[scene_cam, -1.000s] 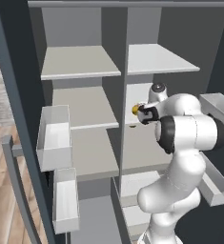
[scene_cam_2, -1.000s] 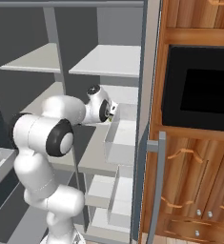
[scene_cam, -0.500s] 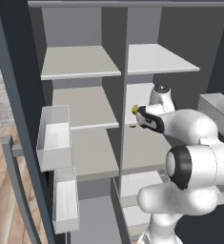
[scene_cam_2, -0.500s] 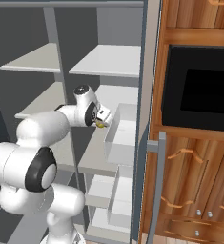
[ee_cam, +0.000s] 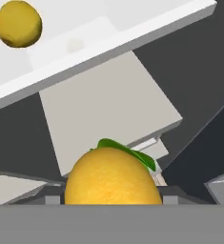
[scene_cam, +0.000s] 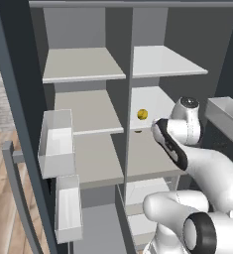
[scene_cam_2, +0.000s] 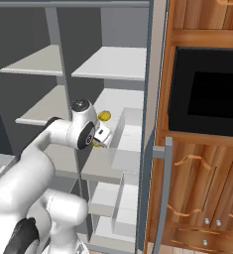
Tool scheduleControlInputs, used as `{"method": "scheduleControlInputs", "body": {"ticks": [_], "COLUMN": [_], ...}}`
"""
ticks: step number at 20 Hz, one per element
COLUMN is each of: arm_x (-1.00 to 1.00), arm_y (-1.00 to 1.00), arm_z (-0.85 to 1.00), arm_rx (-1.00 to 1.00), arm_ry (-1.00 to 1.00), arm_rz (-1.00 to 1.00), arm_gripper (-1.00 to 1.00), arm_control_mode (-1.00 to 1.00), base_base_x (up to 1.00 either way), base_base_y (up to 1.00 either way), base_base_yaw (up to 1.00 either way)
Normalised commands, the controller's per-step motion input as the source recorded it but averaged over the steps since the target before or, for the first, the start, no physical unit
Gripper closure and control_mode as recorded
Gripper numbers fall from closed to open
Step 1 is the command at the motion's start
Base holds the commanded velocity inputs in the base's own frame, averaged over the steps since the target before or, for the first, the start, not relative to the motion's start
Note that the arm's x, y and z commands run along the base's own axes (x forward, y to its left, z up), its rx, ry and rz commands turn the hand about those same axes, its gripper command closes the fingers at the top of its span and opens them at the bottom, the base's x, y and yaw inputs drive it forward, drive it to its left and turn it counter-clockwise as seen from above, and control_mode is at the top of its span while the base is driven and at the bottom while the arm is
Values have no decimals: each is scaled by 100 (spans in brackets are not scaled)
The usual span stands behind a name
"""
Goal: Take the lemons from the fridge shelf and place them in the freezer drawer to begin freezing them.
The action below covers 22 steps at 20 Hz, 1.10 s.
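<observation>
— Yellow fruit first: where is the held lemon (ee_cam: pixel 112 177) sitting against the fingers?
— In the hand view it is sitting right at the bottom, leaves on its upper right, with the gripper (scene_cam_2: pixel 99 140) pinching it; the tips themselves are showing on either side of it.
— And the arm?
— It is reaching in front of the fridge shelf (scene_cam: pixel 152 106), hand just off the shelf's front edge.
— Is another fruit showing?
— A second lemon (scene_cam: pixel 142 114) is lying on that shelf near its front left corner, well apart from the held one; it is appearing top left in the hand view.
</observation>
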Motion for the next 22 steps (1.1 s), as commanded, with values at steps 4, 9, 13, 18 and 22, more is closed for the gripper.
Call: {"method": "scheduleControlInputs", "body": {"ticks": [4,9,13,18,22], "arm_x": [-69,-32,0,-22,-32], "arm_y": [6,11,16,2,0], "arm_z": [0,-15,-19,-22,-9], "arm_rx": [1,-1,-3,0,0], "arm_ry": [1,3,9,7,1], "arm_rz": [0,0,1,1,4], "arm_gripper": [100,100,100,100,100], "arm_control_mode": [-100,-100,-100,-100,100], "base_base_x": [0,0,0,0,-44], "base_base_y": [0,0,0,0,0], "base_base_yaw": [0,0,0,0,5]}}
